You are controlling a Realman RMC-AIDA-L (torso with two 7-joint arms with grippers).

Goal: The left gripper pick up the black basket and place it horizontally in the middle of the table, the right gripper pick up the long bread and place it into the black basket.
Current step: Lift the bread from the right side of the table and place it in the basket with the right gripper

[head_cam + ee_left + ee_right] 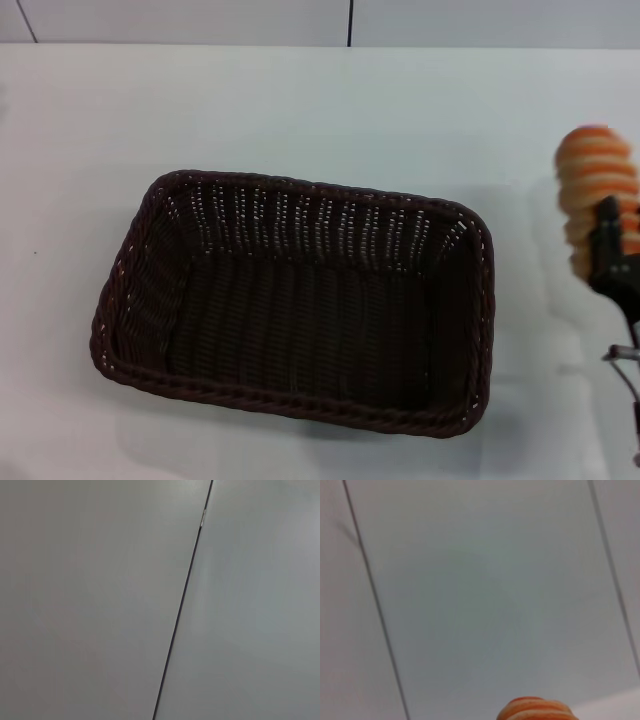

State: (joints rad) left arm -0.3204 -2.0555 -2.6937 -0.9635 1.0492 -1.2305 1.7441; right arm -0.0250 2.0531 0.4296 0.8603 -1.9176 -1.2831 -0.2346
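**Holding bread beside the basket**

Sitting mid-table (pixel 300 100), the black basket (pixel 300 395) lies lengthwise with nothing inside. Right of it and apart, the right gripper (pixel 612 245) is clamped on the long bread (pixel 592 170), lifted upright.

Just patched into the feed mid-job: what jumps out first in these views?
The black basket dominates, lying lengthwise and empty in the middle of the white table. At the head view's right edge, the right pincer is shut on the long bread, holding it to the basket's right, not yet over it. The left pincer is out of sight.
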